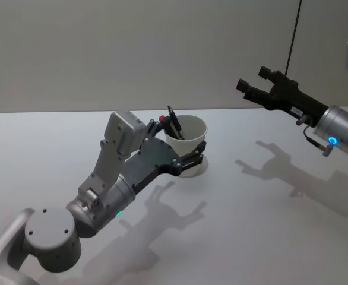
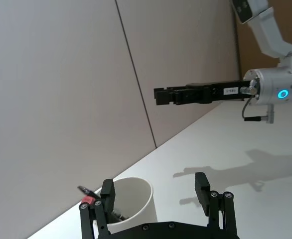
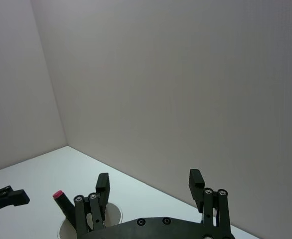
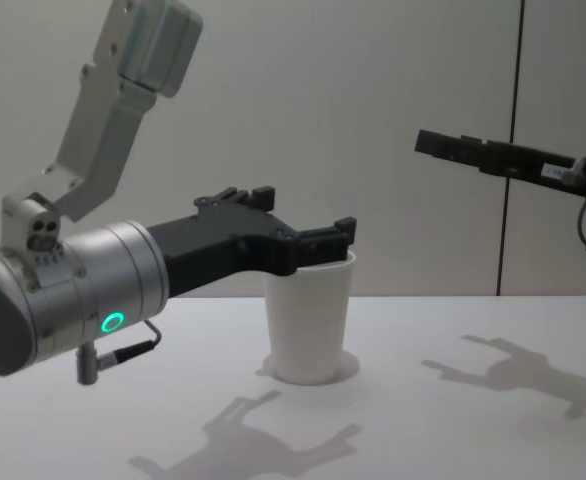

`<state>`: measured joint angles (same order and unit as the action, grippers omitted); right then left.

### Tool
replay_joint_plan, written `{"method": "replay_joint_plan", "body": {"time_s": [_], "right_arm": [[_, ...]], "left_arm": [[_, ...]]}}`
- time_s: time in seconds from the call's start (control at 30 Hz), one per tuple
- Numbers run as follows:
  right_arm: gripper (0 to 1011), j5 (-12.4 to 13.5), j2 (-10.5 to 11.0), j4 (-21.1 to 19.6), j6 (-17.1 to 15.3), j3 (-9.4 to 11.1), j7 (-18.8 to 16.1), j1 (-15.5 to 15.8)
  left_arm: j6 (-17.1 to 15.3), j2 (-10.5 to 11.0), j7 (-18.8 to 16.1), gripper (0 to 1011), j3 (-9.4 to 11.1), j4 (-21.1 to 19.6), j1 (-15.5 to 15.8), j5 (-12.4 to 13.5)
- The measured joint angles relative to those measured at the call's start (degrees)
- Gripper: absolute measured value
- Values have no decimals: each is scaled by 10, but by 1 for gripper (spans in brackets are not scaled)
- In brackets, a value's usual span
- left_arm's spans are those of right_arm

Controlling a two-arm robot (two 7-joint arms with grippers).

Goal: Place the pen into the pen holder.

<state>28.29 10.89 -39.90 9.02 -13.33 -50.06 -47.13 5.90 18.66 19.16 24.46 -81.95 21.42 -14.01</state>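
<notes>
Two pens lean inside the pen holder [image 1: 186, 144] on the worktop [image 1: 251, 202], beside the wide-open left gripper [image 1: 189, 155]. Right gripper [image 1: 254, 83] hovers high, spread, empty. Light, tippable paper; I'd hold a rigid pen mid-barrel.

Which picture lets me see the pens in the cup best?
The head view: it looks down into the pen holder, so the pens show leaning inside, one with its red end above the rim. Both wrist views catch that red end. In the chest view the left gripper sits at the rim and hides them.
</notes>
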Motion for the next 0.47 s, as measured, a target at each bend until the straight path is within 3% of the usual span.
{"method": "replay_joint_plan", "body": {"time_s": [0.47], "right_arm": [[1002,0,0,0,0,0,0,0]], "left_arm": [[-38,18,-104,1001,9,-63,-44,14]]}}
